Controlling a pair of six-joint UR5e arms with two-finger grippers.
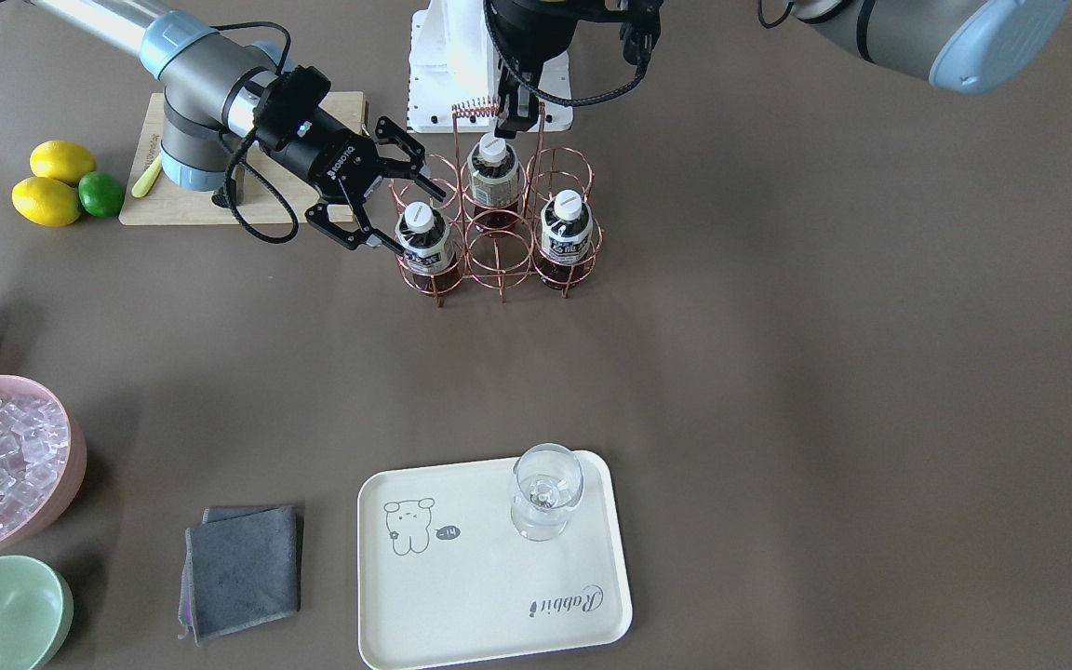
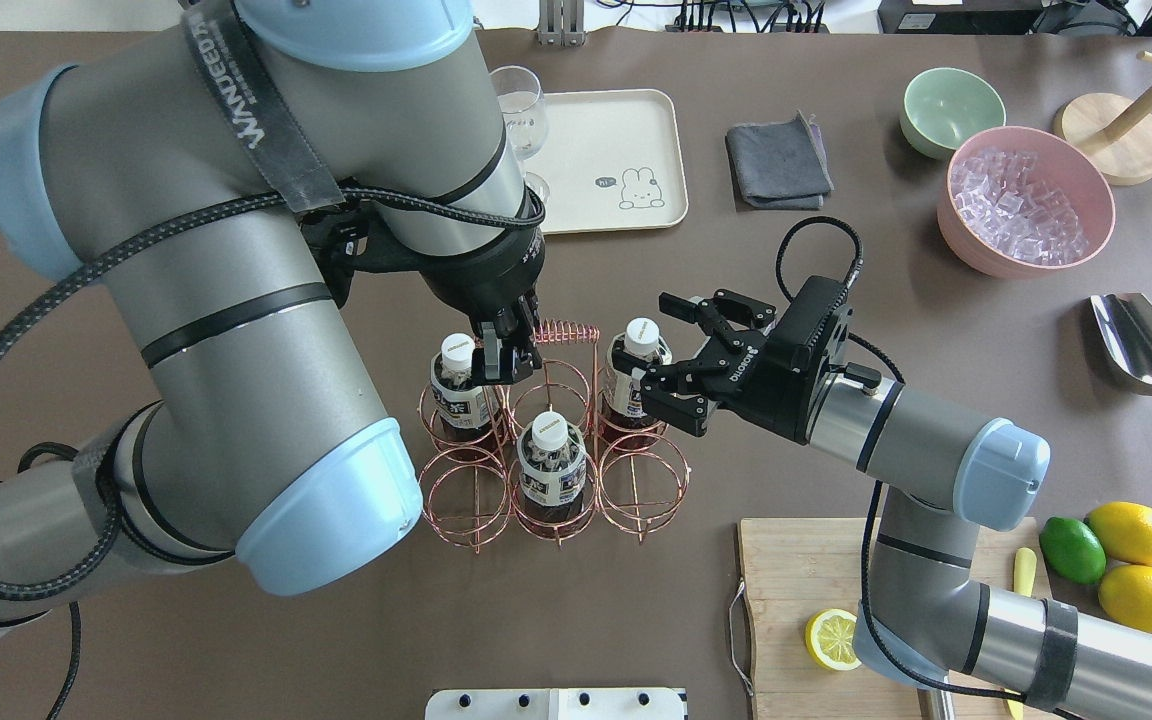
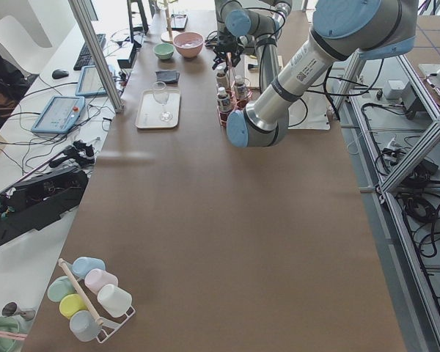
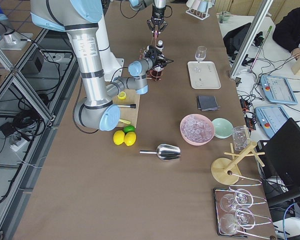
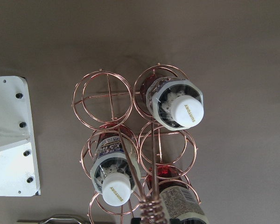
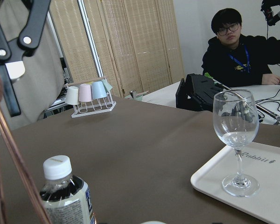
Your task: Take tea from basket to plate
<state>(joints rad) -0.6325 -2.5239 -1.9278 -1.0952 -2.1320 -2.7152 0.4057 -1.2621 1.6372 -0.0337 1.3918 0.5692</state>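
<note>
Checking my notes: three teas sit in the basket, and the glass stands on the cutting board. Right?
Not quite. The three teas do sit in the basket, but the glass stands on the plate, not the cutting board; the front-facing view shows it.

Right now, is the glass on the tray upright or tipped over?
Upright: the glass stands on its foot on the tray, bowl up.
</note>
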